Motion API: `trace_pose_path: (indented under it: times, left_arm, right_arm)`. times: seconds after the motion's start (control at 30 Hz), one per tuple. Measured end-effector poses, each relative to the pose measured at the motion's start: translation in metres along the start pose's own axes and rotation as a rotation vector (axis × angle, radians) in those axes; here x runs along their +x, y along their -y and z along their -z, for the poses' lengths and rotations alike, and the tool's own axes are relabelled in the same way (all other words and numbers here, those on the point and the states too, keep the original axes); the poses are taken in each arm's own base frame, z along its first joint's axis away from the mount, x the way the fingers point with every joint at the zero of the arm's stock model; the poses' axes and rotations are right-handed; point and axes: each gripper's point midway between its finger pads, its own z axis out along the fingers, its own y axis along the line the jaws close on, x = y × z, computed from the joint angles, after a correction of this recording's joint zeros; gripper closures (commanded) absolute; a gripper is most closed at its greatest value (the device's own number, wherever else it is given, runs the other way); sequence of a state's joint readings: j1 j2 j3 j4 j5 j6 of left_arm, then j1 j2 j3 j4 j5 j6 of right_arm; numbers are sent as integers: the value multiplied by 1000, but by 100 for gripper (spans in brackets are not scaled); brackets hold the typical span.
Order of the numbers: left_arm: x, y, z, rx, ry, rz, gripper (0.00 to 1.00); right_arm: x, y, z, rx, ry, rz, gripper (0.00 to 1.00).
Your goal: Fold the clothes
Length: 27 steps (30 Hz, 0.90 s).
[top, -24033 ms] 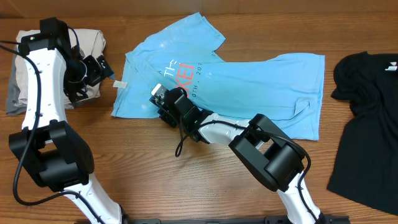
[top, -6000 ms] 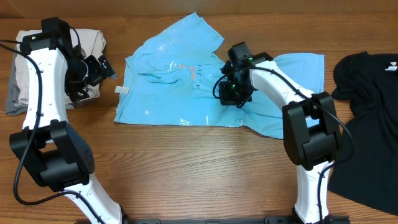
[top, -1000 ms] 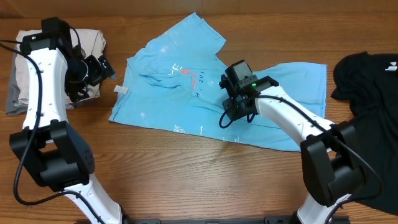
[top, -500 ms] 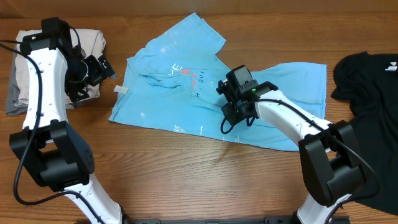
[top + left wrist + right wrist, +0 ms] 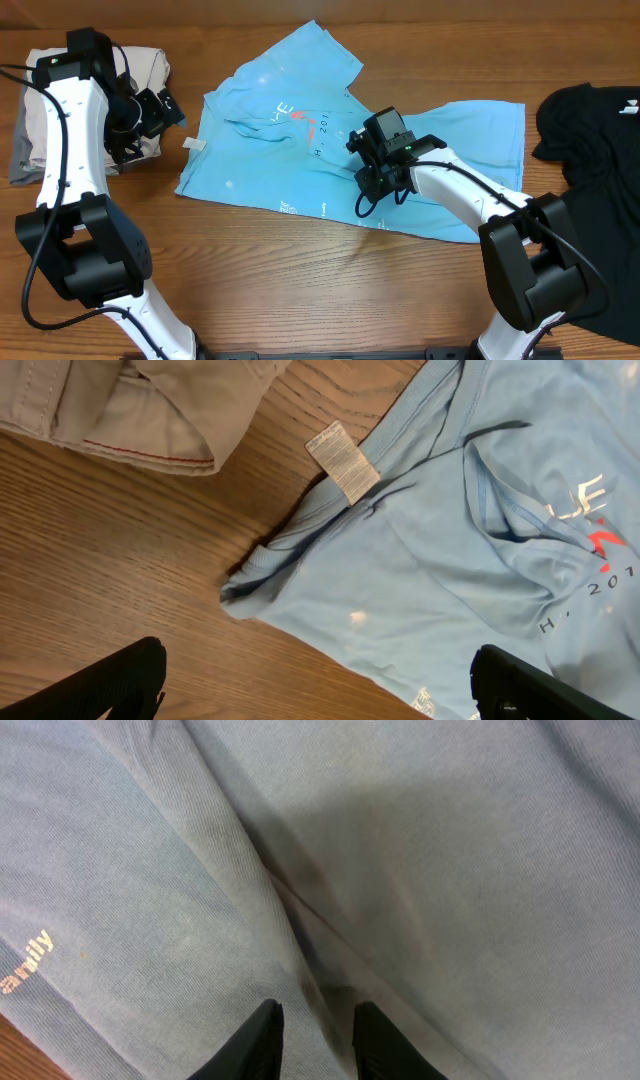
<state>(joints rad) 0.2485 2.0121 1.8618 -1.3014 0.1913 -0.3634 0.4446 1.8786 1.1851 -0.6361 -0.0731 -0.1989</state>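
Overhead view, entry for one moment of the folding job

- Item: light blue T-shirt, lying mid-table, crumpled rather than flat. One sleeve points to the far edge, the lettered chest is partly creased under, and the hem end runs toward the right
- Other stock: beige and grey garment pile at the far left, black garment at the right edge, both apart from the blue one
- Right gripper: down on the middle of the shirt. The right wrist view shows the two fingertips close together with a raised ridge of cloth between them, but still part open, not yet pinching the fabric
- Left gripper: held above the table near the collar end, jaws spread wide and holding nothing. The white label and collar sit just ahead of it
- Step in hand, as judged: arranging and flattening the shirt, with no clean fold made yet
- Next move calls for: pinching the cloth and drawing it outward to remove the ridge, keeping the grip shallow so only one layer lifts
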Motion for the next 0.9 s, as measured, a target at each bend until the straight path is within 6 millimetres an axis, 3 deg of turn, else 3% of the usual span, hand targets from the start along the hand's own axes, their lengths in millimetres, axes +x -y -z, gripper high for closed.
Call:
trace_pose_path:
  times: [0.6, 0.77, 0.9]
  left_arm:
    - [0, 0, 0, 0, 0, 0, 0]
    - [0, 0, 0, 0, 0, 0, 0]
    - [0, 0, 0, 0, 0, 0, 0]
  right_arm:
    - [7, 1, -5, 10, -8, 0, 70]
    - [6, 2, -6, 14, -1, 5, 90]
    - [4, 5, -6, 29, 7, 4, 91]
